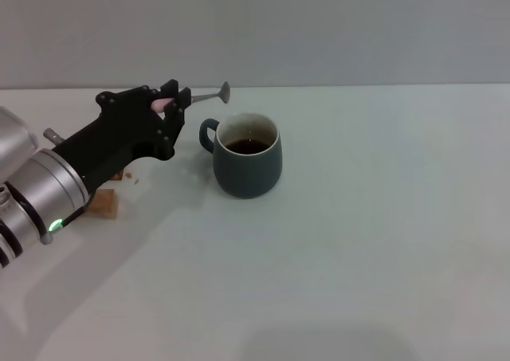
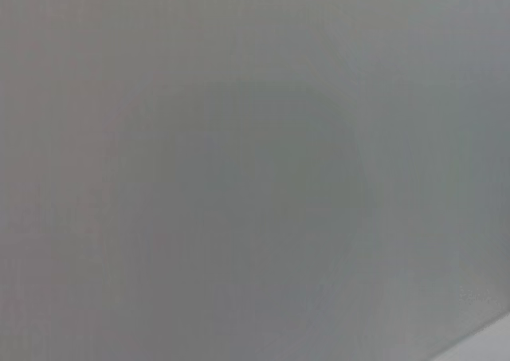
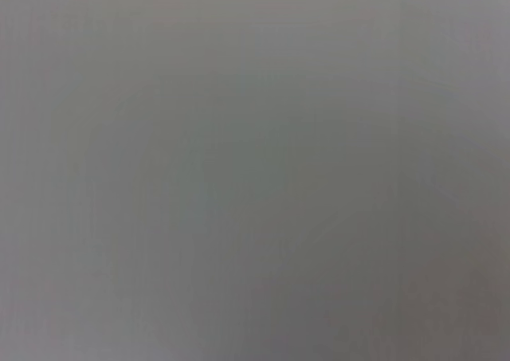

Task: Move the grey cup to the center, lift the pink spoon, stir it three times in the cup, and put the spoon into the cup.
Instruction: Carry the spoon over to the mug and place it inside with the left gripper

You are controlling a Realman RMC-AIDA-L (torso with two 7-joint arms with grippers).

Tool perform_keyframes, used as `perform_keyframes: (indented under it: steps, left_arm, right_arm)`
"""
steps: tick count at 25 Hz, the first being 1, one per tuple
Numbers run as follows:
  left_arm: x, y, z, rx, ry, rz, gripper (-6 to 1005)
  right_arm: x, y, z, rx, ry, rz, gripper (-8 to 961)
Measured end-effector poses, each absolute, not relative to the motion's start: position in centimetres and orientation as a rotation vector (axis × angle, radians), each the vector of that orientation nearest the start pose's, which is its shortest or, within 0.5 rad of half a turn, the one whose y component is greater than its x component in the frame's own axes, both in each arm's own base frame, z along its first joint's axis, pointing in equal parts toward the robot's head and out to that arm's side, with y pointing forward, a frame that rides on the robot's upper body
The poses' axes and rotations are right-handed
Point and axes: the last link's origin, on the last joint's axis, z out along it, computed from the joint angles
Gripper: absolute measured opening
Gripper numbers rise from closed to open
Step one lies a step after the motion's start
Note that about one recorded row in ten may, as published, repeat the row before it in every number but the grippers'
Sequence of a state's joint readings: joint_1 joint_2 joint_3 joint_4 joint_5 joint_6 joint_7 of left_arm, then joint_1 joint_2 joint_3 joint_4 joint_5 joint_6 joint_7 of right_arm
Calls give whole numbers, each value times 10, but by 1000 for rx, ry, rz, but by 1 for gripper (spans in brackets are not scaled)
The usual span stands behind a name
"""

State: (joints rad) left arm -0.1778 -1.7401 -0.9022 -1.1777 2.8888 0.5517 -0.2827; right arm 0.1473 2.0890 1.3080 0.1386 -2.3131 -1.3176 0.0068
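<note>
The left gripper [image 1: 170, 106] clamps the spoon [image 1: 209, 97] by its pink handle, its metal bowl raised just left of the cup's rim. The cup [image 1: 248, 155] stands upright on the table [image 1: 358, 241], holding dark liquid; a wooden block [image 1: 105, 202] lies well left of the cup.

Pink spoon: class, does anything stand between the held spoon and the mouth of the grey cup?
Nothing visible does. The left gripper holds the pink spoon raised, its bowl just behind the rim of the grey cup, whose mouth is uncovered.

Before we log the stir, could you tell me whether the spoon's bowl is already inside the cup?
No, the spoon, held by the left claw, has its bowl in the air behind the cup.
</note>
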Motion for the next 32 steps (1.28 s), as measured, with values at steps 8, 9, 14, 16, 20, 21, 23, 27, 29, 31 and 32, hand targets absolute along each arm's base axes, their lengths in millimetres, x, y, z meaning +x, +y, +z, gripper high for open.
perform_keyframes:
  steps: [8, 9, 14, 16, 20, 21, 23, 27, 29, 31, 32]
  left_arm:
    - [-212, 313, -2, -2194, -383, -641, 146]
    - [-212, 313, -2, -2194, -383, -641, 146]
    - [-207, 314, -5, -2212, -371, -609, 147]
    - [-207, 315, -6, -2215, -369, -601, 147]
    - [-205, 318, -13, -2231, -368, -558, 147]
    - [-204, 319, -15, -2234, -369, -551, 147]
    - [-203, 319, -18, -2246, -369, -533, 147]
    - [-203, 320, -19, -2252, -371, -515, 146]
    - [-202, 322, -20, -2257, -375, -496, 146]
    - [-198, 325, -22, -2269, -373, -463, 146]
    - [-198, 325, -22, -2269, -373, -463, 146]
  right_arm:
    - [428, 214, 54, -1052, 613, 427, -1]
    - [428, 214, 54, -1052, 613, 427, -1]
    - [427, 216, 54, -1052, 616, 439, -1]
    - [427, 217, 54, -1053, 616, 439, 0]
    - [427, 217, 54, -1053, 616, 439, 0]
    - [428, 216, 55, -1053, 616, 438, 0]
    - [428, 216, 55, -1053, 616, 438, 0]
    - [428, 216, 55, -1052, 616, 437, 0]
    - [428, 216, 55, -1053, 615, 438, 0]
    - [427, 218, 56, -1054, 612, 440, -1]
    - [427, 218, 56, -1054, 612, 440, -1]
